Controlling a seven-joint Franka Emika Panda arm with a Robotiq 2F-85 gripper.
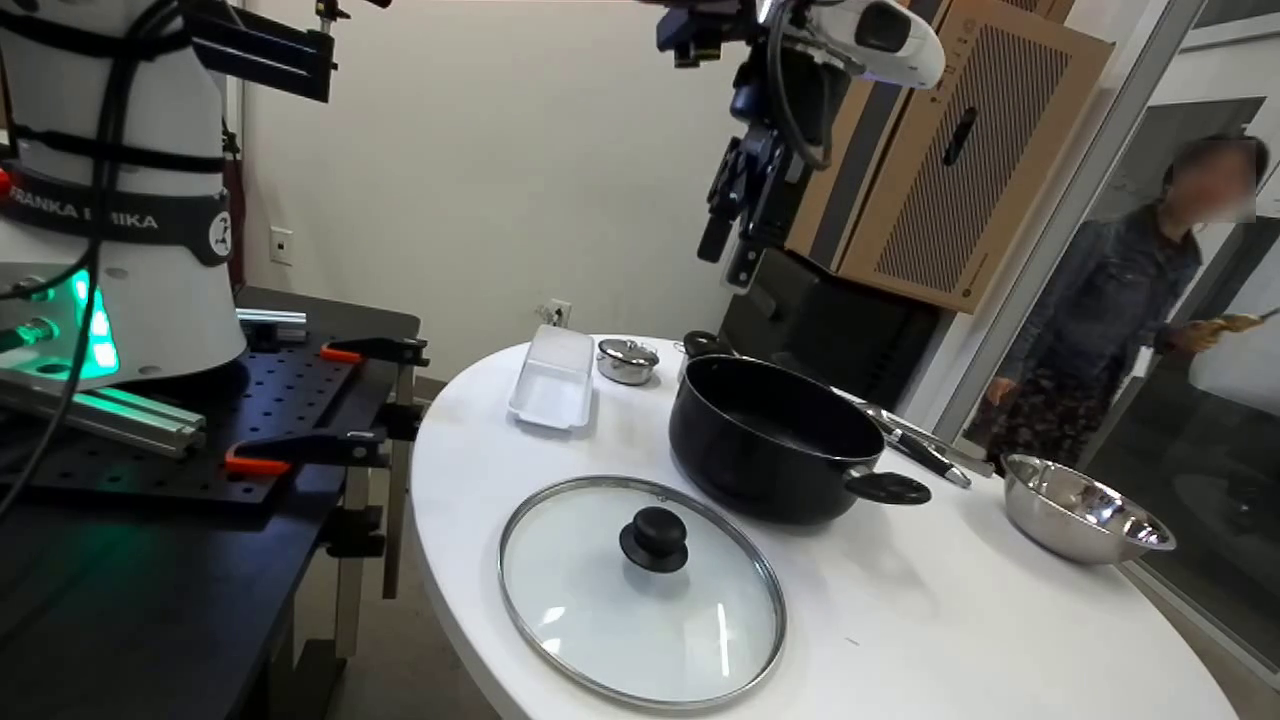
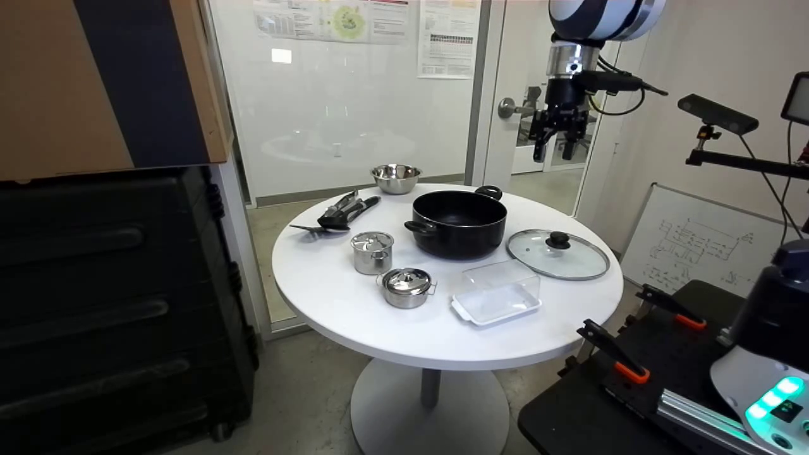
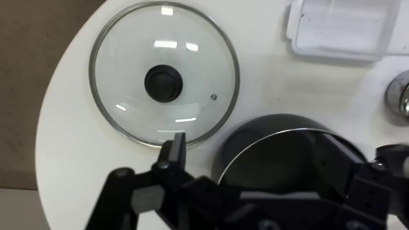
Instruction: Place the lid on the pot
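Box (image 1: 553,382): plastic, on the counter (image 1: 920,630), in an exterior view.
Steel pot (image 1: 627,364): small, covered, just beside the box.
Lid (image 1: 630,615): flat on the counter, knob (image 1: 656,535) up, just beside the black pot (image 1: 765,450).
Jaws: spread wide, hanging high above the counter.
Black pot: upright, uncovered.
Utensils (image 1: 925,456): partly hidden by the black pot.
Bowl (image 1: 1080,512): upright, near the counter's edge.

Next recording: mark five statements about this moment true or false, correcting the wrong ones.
1. The lid lies on the table beside the pot. True.
2. The lid is held in the air. False: the gripper is open and holds nothing.
3. The lid's knob points up. True.
4. The pot contains a bowl. False: the steel bowl stands apart from it on the table.
5. The pot is uncovered. True.
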